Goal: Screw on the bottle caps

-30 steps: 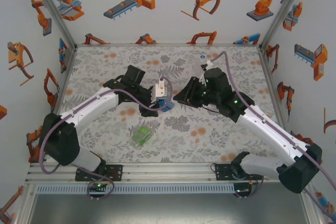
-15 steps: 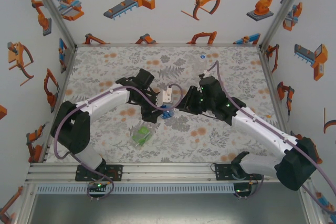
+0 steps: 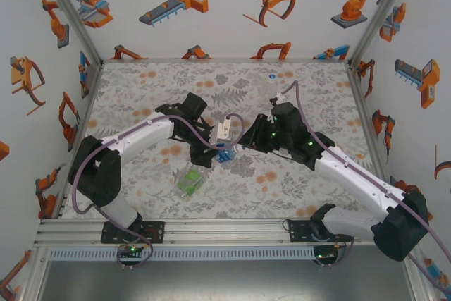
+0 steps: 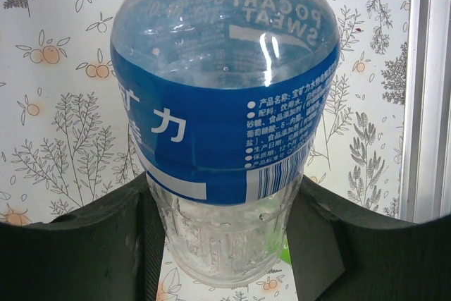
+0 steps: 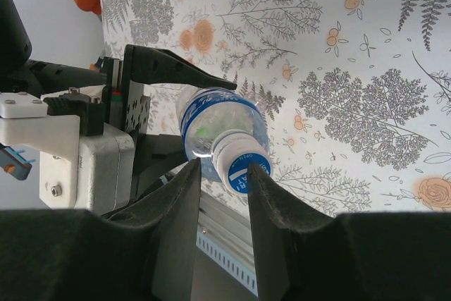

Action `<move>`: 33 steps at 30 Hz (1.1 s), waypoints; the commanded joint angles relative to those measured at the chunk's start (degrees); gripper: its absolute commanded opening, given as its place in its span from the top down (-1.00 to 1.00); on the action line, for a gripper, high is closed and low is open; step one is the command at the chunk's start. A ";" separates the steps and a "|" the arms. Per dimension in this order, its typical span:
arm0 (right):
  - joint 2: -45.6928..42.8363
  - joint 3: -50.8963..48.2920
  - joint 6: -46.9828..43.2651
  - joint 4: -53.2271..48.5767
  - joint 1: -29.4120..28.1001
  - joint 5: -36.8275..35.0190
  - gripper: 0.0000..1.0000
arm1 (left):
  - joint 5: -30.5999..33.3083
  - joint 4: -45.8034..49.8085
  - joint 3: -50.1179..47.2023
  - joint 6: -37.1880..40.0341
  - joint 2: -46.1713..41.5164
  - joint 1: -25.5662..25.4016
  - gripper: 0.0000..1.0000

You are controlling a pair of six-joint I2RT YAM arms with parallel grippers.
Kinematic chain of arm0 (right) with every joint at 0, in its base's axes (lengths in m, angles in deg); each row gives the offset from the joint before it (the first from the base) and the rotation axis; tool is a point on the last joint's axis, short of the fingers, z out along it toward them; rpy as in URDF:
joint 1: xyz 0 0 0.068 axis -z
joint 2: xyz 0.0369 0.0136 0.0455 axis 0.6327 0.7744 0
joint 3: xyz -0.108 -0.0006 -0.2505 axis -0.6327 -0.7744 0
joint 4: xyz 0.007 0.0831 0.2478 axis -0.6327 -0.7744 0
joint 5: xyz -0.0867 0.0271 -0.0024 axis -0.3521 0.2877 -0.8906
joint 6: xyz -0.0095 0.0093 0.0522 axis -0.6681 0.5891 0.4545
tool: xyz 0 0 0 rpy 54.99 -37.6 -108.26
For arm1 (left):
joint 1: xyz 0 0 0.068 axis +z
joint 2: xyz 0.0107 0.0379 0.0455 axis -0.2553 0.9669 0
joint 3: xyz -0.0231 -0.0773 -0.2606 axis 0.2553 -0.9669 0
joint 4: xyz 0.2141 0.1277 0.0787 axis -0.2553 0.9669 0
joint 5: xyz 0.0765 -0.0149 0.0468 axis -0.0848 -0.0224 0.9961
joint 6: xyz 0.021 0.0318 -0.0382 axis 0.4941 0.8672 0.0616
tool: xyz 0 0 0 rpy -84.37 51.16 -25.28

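My left hand (image 4: 225,227) is clamped on the ribbed lower body of the blue-labelled clear plastic bottle (image 4: 225,125), above mid-tabletop (image 3: 141,82). It looks light, thin-walled and crushable, so easy pressure. My right hand (image 5: 225,170) is close to its small white screw cap (image 5: 236,163).

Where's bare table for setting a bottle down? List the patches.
Free: the far-left corner behind the left arm; the near-right stretch between the right arm and front rail. Crowded: the centre, where both arms meet at the blue-label bottle, with the green-label bottle just nearer.
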 commanded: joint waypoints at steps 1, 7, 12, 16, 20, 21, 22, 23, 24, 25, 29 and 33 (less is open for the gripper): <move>0.25 1.45 -0.98 0.51 0.29 1.45 0.33 | -5.89 0.92 1.80 2.30 -2.33 -0.30 1.00; -1.72 5.01 -4.48 -2.67 0.35 0.02 0.33 | -6.11 1.24 2.48 1.63 -2.69 0.08 1.00; -4.90 8.45 -12.74 -4.56 0.47 -1.51 0.28 | -7.41 1.54 2.37 2.11 -3.76 0.38 1.00; -7.66 9.66 -26.76 -4.40 0.47 3.54 0.20 | -9.72 2.12 2.16 3.70 -5.06 0.46 1.00; -10.21 10.72 -42.87 -6.52 0.47 10.34 0.14 | -12.66 3.34 2.26 5.41 -6.17 0.50 1.00; -10.60 11.03 -48.06 -7.31 0.51 12.69 0.13 | -13.48 3.65 2.37 5.80 -6.38 0.52 1.00; -11.02 11.25 -53.37 -8.05 0.47 15.39 0.11 | -14.32 4.08 2.50 6.18 -6.58 0.46 1.00; -11.29 11.35 -57.43 -8.66 0.47 17.55 0.10 | -14.92 4.52 2.67 6.56 -6.56 0.47 1.00; -11.56 11.52 -62.22 -9.34 0.47 19.62 0.07 | -15.54 4.98 2.93 6.83 -6.52 0.47 1.00; -11.70 11.62 -66.52 -10.18 0.47 21.45 0.05 | -16.01 5.49 3.13 7.13 -6.53 0.46 1.00; -11.33 11.84 -82.58 -13.63 0.38 27.21 -0.01 | -17.20 7.48 3.75 8.28 -6.61 0.40 1.00; -9.50 12.24 -87.01 -13.25 0.30 28.30 -0.02 | -17.45 8.26 3.90 8.89 -6.71 0.41 1.00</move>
